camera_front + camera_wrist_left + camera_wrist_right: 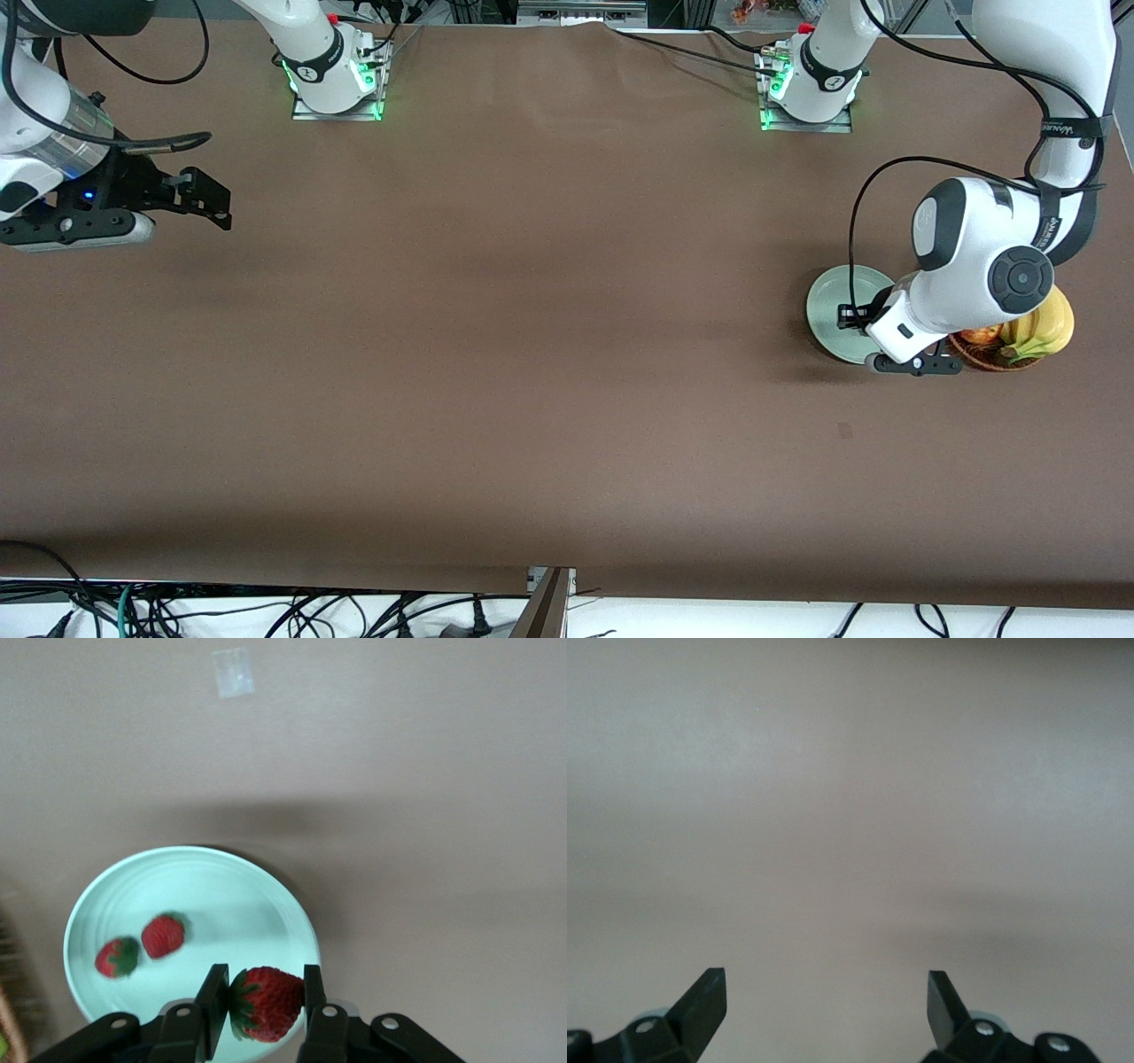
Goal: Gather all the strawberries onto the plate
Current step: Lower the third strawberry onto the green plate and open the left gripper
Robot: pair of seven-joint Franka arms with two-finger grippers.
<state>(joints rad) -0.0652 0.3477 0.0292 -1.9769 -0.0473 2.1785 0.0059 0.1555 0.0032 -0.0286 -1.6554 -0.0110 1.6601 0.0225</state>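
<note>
My left gripper [264, 974] is shut on a red strawberry [267, 1003] with its green top against one finger. It hangs just over the rim of the pale mint-green plate [221, 895]. Two more strawberries [163, 935] [117, 957] lie side by side on the plate. In the front view the plate [833, 301] sits toward the left arm's end of the table, with the left gripper [853, 316] over it and the arm hiding the berries. My right gripper [208, 199] [824, 976] waits open and holds nothing, above bare table at the right arm's end.
A brown wicker basket [988, 354] stands right beside the plate, holding yellow bananas [1045, 326] and a reddish fruit [979, 335]. A small pale patch [233, 672] marks the brown tablecloth. Cables hang along the table edge nearest the front camera.
</note>
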